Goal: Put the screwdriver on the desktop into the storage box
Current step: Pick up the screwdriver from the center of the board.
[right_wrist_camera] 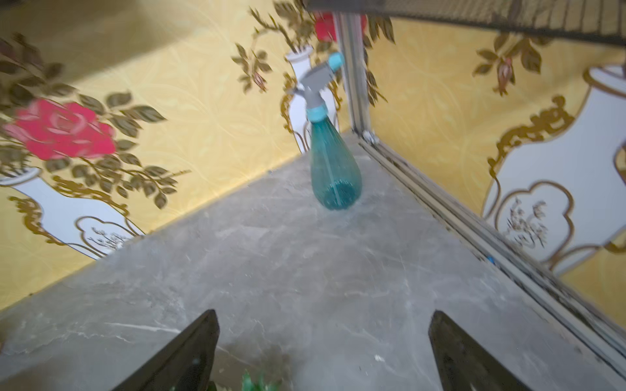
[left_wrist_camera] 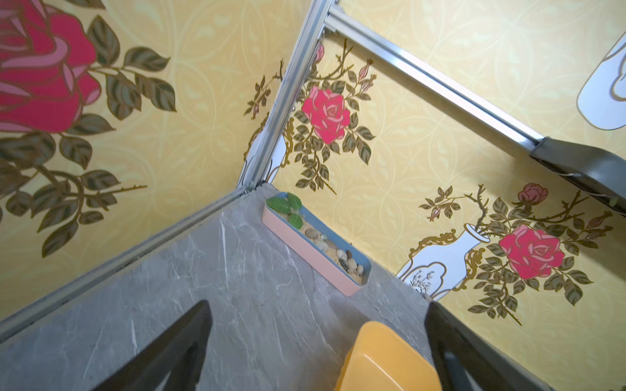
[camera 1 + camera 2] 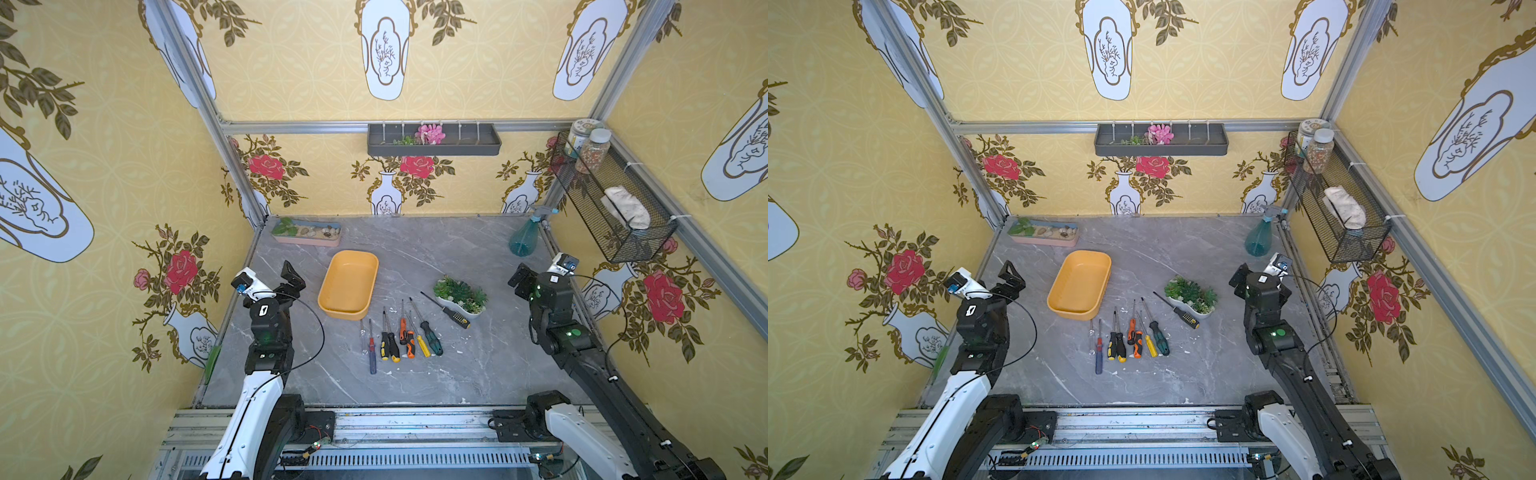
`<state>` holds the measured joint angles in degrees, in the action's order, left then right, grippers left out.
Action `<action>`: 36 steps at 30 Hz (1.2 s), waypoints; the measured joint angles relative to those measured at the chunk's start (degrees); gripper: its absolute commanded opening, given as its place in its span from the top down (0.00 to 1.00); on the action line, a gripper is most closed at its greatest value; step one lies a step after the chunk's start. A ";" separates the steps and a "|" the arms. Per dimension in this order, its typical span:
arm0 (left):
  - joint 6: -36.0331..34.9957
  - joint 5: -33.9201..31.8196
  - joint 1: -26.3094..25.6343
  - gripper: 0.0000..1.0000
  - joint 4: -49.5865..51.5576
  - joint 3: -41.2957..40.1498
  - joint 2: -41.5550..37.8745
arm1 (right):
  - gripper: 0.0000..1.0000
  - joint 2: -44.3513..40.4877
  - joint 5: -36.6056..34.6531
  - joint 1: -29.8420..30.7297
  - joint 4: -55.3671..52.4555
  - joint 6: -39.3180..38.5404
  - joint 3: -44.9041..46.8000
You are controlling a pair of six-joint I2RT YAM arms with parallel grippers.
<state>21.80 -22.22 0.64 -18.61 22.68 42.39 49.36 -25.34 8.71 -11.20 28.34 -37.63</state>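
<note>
Grey tabletop (image 3: 478,365), screwdrivers (image 3: 410,340) bunched tight beside storage box (image 3: 348,282); my left gripper (image 3: 293,277), right gripper (image 3: 519,276) spread, empty; risk pinching two handles.

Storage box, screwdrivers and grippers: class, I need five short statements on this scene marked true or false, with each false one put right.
1. The storage box is empty. True.
2. The screwdrivers lie on the desktop, near the storage box. True.
3. The left gripper holds a screwdriver. False: it is open and holds nothing.
4. The right gripper is shut. False: its jaws stand wide open.
5. The spray bottle lies on its side. False: it stands upright near a far corner of the desktop.
</note>
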 measured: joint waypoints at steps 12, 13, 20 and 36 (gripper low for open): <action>15.43 11.72 -3.85 0.07 35.15 13.29 2.01 | 0.00 9.07 16.13 13.09 -30.99 9.31 -11.87; 16.46 11.72 -5.05 0.08 37.57 13.88 1.73 | 0.01 9.57 16.37 16.13 -32.09 9.38 -12.46; 24.33 11.87 -15.89 0.13 50.77 15.28 -0.55 | 0.06 17.35 17.86 33.16 -35.15 12.66 -15.43; 37.18 13.68 -39.10 0.28 59.23 11.89 8.11 | 0.38 41.13 22.16 43.58 -29.07 14.21 -23.69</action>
<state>58.98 -8.54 -38.46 40.62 34.57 50.50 90.50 -3.18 52.29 -40.27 42.54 -61.32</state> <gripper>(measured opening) 0.736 0.653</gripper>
